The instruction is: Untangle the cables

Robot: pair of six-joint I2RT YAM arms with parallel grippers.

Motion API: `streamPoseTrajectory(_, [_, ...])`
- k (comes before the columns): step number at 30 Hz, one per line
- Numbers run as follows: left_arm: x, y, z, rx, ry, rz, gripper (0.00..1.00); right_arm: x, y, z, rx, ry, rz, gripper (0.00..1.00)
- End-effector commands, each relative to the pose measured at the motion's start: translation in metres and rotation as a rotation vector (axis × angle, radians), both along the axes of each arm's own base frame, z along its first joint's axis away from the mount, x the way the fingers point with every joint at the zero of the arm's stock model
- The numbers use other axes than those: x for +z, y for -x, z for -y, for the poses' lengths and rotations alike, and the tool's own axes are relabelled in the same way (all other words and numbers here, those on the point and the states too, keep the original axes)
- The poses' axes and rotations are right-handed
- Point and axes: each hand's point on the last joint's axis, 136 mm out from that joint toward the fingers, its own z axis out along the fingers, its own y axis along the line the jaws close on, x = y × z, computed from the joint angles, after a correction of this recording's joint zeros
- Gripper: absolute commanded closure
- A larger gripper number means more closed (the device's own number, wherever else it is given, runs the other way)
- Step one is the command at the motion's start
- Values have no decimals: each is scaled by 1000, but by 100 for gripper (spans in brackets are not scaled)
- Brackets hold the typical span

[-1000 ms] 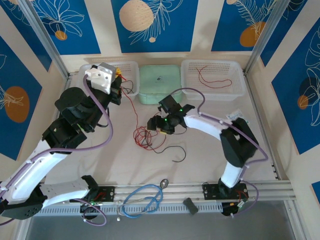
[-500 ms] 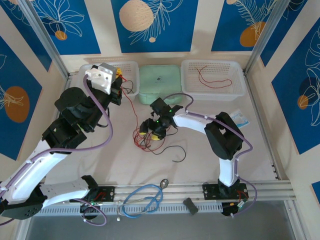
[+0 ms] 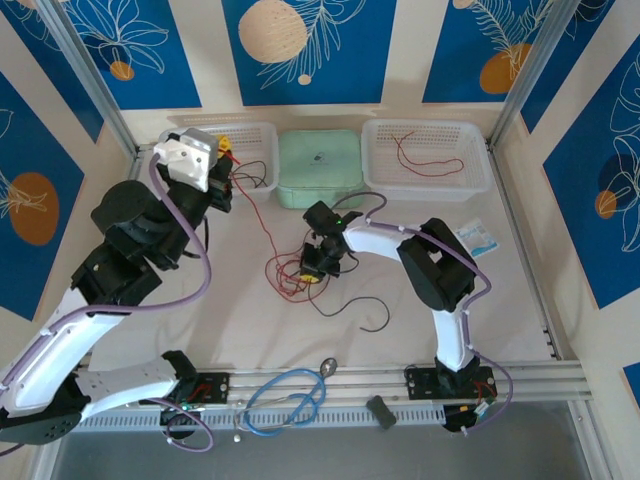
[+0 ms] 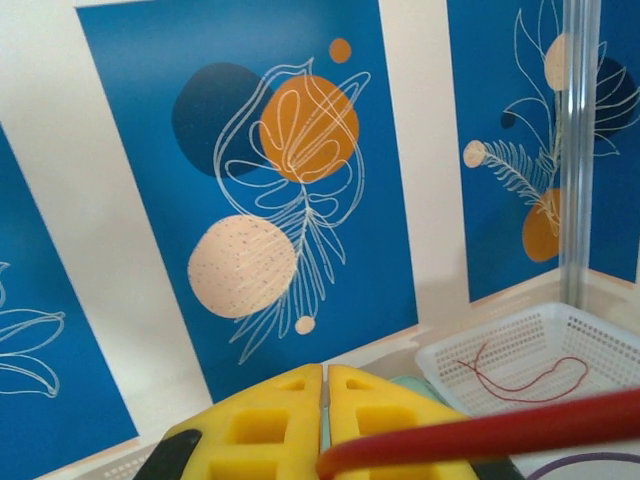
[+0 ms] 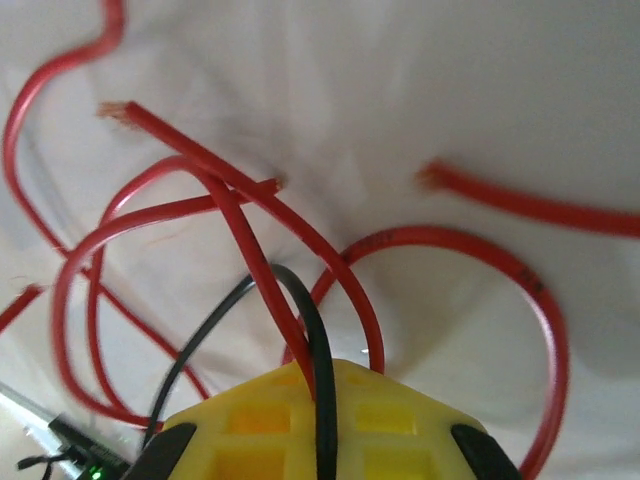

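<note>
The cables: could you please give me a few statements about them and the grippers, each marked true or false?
1. The left gripper is shut on a red cable. True.
2. The right gripper is open above the tangle. False: it is shut, with a black cable and another red strand running between its pads.
3. The right basket holds a loose red wire. True.
4. The green box sits to the right of both baskets. False: it sits between the left basket and the right basket.
</note>
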Motion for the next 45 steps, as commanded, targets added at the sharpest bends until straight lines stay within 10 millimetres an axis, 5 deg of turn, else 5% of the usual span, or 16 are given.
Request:
streamPoseTrajectory(1, [26, 13, -25, 54, 18, 69, 100, 1, 0, 35, -15, 97, 21, 100])
streamPoseTrajectory(22, [43, 36, -81, 223, 5, 166, 100, 5, -57, 159, 22, 469, 197, 100])
streamPoseTrajectory(30, [33, 34, -73, 185, 4, 132, 100, 32, -87, 187, -10, 474, 292, 100])
streamPoseTrajectory(38, [20, 22, -43, 90, -8, 58, 100, 100, -106, 182, 68, 395, 507, 58])
streamPoseTrajectory(45, [8, 12, -20, 34, -4, 15, 100, 163, -86, 184, 106, 341, 677, 34])
